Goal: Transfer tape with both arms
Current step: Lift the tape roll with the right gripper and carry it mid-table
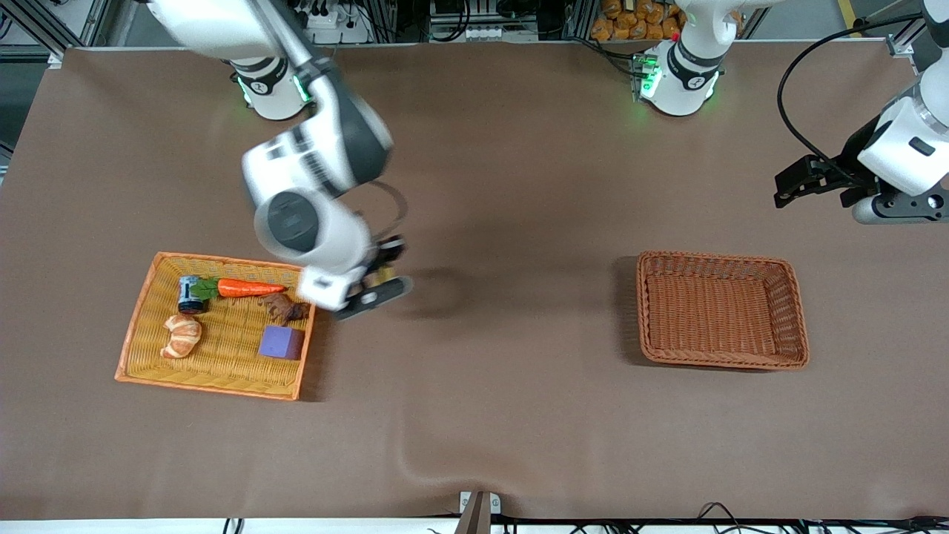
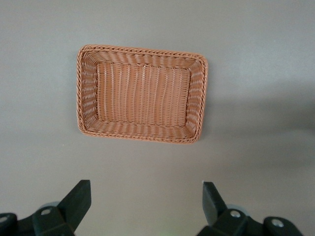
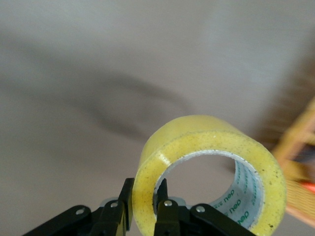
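Just past yellow basket (image 1: 141,326) edge, right gripper (image 3: 143,209) pinching tape (image 3: 209,172)

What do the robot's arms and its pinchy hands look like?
Both arms are fat and white with dark grey joints. The right arm and left arm each stand on a round white base with a green light. A black cable loops by the left arm. The left gripper and right gripper are black, with two pointy fingers and small silver screws.
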You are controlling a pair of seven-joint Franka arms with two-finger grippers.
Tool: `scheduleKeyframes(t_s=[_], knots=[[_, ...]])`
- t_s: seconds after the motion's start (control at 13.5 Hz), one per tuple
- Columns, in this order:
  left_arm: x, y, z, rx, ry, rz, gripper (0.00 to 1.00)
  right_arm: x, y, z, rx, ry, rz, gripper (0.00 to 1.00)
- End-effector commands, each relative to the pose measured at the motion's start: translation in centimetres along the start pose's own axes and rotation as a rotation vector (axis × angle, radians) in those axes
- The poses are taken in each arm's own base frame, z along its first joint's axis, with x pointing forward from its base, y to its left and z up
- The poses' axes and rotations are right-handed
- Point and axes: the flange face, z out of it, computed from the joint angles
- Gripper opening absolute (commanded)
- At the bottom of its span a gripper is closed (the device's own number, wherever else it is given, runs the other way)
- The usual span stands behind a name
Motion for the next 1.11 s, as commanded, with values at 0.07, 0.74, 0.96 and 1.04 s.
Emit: scheduleKeyframes(t_s=[0.07,0.74,0.96,1.04], knots=[[-0.1,0.0,-0.1,-0.011,-0.008,0.001,1.0,0.4,-9.5,7.3,0.028,0.079,0.134,0.0],[-0.1,0.0,-0.2,-0.01,-0.006,0.003,1.0,0.8,-16.3,17.9,0.05,0.158,0.056,0.47],[-0.1,0.0,-0.1,-0.01,-0.008,0.003,1.0,1.0,-15.1,14.6,0.049,0.148,0.07,1.0],[-0.1,0.0,-0.2,-0.011,-0.007,0.003,1.0,1.1,-13.9,11.8,0.051,0.136,0.081,1.0]])
